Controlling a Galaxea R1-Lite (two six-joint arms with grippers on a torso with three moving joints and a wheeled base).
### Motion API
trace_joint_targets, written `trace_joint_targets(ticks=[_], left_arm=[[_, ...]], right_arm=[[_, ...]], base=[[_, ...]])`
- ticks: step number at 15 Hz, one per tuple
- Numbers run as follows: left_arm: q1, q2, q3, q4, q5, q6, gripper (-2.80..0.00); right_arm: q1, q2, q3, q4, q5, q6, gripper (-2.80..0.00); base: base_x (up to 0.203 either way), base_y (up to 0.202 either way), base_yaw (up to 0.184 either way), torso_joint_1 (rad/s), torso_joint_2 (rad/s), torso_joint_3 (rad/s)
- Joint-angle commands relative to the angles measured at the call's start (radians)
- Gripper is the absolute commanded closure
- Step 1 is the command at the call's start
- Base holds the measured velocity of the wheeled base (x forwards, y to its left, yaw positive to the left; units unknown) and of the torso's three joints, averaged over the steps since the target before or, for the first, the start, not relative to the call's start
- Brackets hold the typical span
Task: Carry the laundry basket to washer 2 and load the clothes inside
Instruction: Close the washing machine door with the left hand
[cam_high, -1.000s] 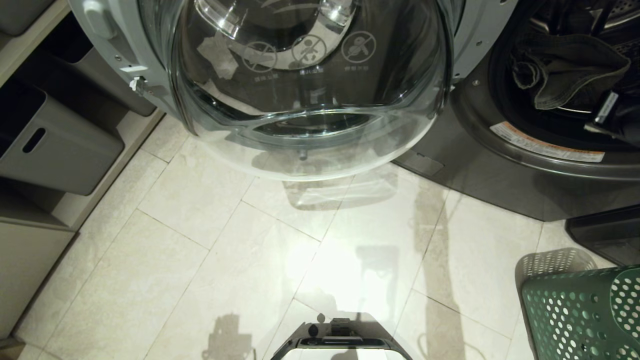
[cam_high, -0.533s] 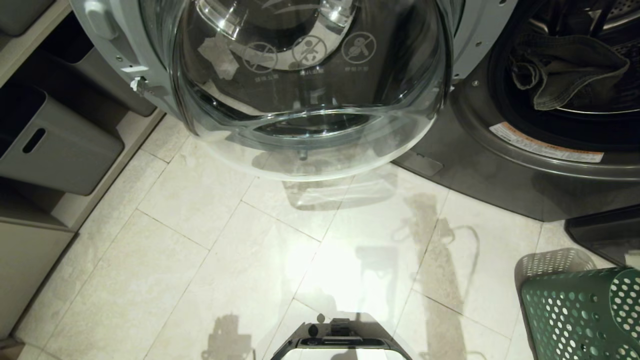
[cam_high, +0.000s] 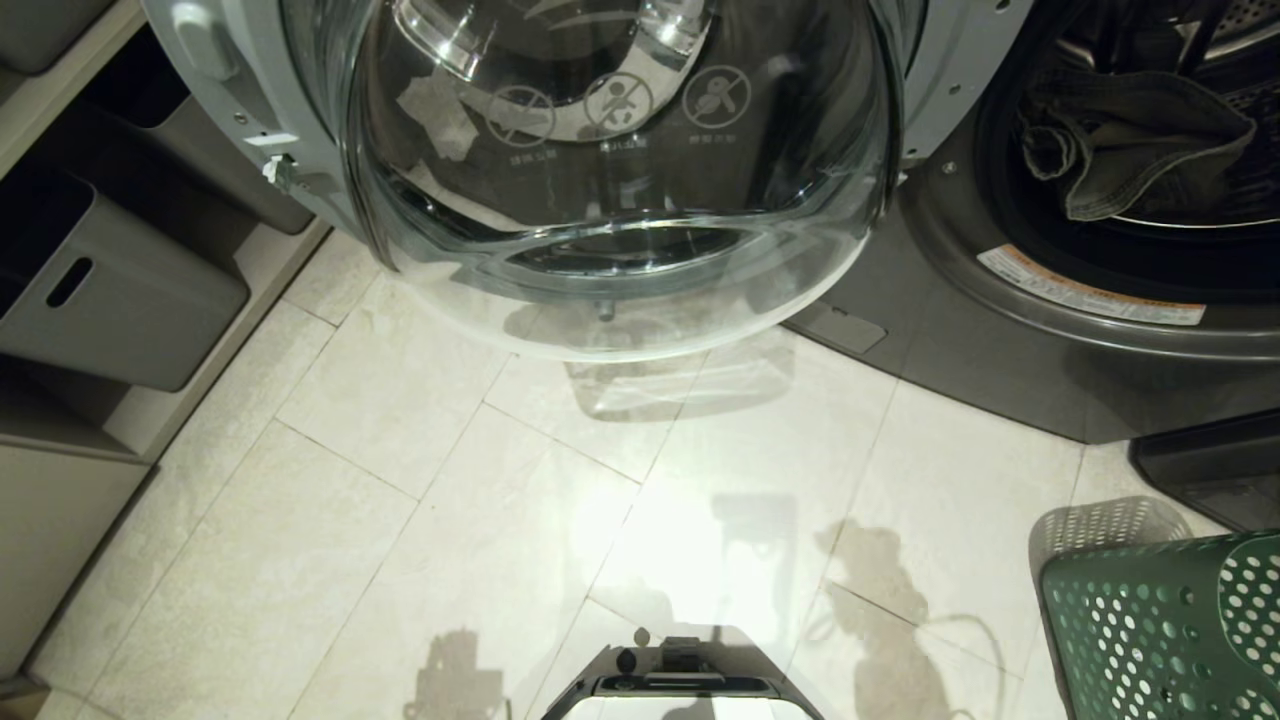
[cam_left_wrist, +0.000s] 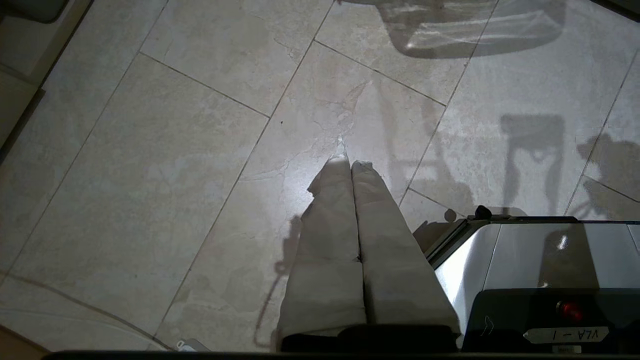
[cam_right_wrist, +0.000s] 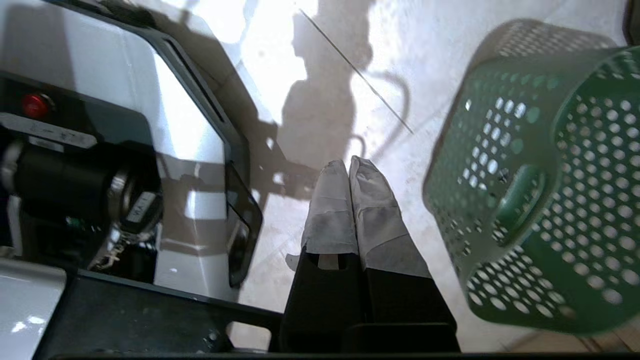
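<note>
Green basket on floor, washer door open, clothes in drum.
Perforated green laundry basket (cam_high: 1165, 630) sits on tile right of the washer (cam_high: 1010, 300); dark clothes (cam_high: 1120, 140) inside the washer. Right gripper (cam_right_wrist: 349, 162) pressed closed, empty, beside the basket; left gripper (cam_left_wrist: 350, 162) closed, empty.

One green laundry basket (cam_high: 1165, 630) stands on the tiled floor (cam_high: 420, 480), and one front-loading washer (cam_high: 1000, 330) is in view with its one glass door (cam_high: 620, 180) swung open. One dark garment (cam_high: 1130, 140) can be counted in the drum. Three grey storage bins (cam_high: 100, 300) sit in the shelving, and three round warning symbols (cam_high: 617, 103) are printed on the door glass.
</note>
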Motion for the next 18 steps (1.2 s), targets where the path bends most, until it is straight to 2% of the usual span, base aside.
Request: trace_joint_targets(ticks=[1,3,6,9,13,18], left_arm=[[0.0,-0.002,0.002,0.0,0.0,0.0,0.0],[0.0,-0.002,0.002,0.0,-0.001,0.0,0.0],[0.0,-0.002,0.002,0.0,0.0,0.0,0.0],[0.0,-0.002,0.002,0.0,0.0,0.0,0.0],[0.0,-0.002,0.002,0.0,0.0,0.0,0.0],[0.0,-0.002,0.002,0.0,0.0,0.0,0.0]], right_arm=[[0.006,-0.172,0.081,-0.018,0.027,0.014,0.0],[0.011,-0.176,0.151,-0.087,0.076,0.07,0.0],[-0.015,-0.172,0.198,-0.214,0.078,0.082,0.0],[-0.095,-0.216,0.201,-0.218,0.078,0.079,0.0],[-0.092,-0.452,0.214,-0.253,0.075,0.056,0.0],[-0.091,-0.448,0.227,-0.282,0.073,0.071,0.0]], base=[[0.0,0.0,0.0,0.0,0.0,0.0],[0.0,0.0,0.0,0.0,0.0,0.0],[0.0,0.0,0.0,0.0,0.0,0.0],[0.0,0.0,0.0,0.0,0.0,0.0],[0.0,0.0,0.0,0.0,0.0,0.0],[0.0,0.0,0.0,0.0,0.0,0.0]])
